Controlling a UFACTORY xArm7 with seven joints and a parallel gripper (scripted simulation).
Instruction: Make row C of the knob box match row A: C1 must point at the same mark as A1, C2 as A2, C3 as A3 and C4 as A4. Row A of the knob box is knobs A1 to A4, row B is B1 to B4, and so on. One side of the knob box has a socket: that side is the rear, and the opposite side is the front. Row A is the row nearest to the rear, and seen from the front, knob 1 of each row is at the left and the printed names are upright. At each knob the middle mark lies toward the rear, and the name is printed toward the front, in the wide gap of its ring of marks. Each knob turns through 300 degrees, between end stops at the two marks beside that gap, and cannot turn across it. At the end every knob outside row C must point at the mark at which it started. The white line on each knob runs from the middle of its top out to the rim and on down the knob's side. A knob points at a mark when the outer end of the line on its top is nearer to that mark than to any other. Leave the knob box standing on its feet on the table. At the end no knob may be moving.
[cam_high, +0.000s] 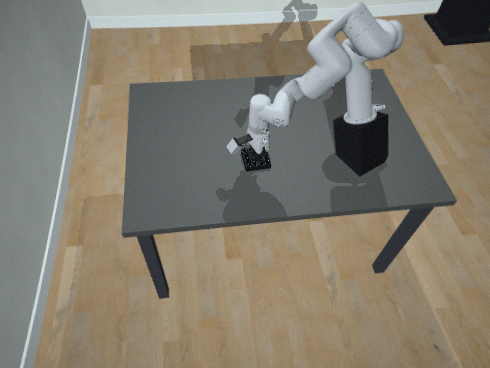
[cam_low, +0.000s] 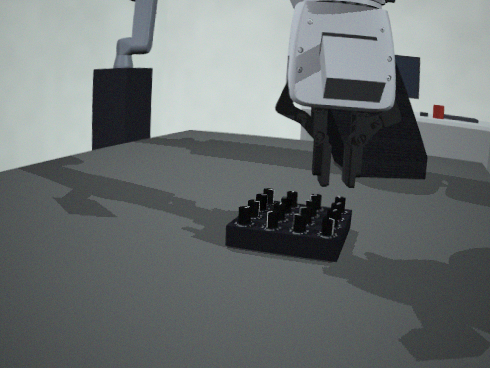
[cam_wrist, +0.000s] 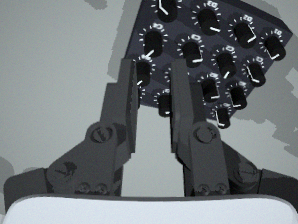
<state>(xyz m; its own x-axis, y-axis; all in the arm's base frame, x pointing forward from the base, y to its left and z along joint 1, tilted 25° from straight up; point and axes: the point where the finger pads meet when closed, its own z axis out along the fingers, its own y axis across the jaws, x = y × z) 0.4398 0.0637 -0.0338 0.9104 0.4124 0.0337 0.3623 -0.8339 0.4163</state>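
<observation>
Nearest in the exterior view: bare grey desk (cam_low: 125, 300), crossed by dark shadows. Further back, near the desk's middle – the black knob box (cam_low: 287, 242), standing flat, 16 black knobs with white lines on top. Just above its far side, not touching any knob, the tool (cam_low: 337, 184), pointing straight down; fingers set to a narrow gap, nothing between them. Behind – the arm's black pedestal (cam_high: 372, 155) and the white arm (cam_high: 325, 70).
</observation>
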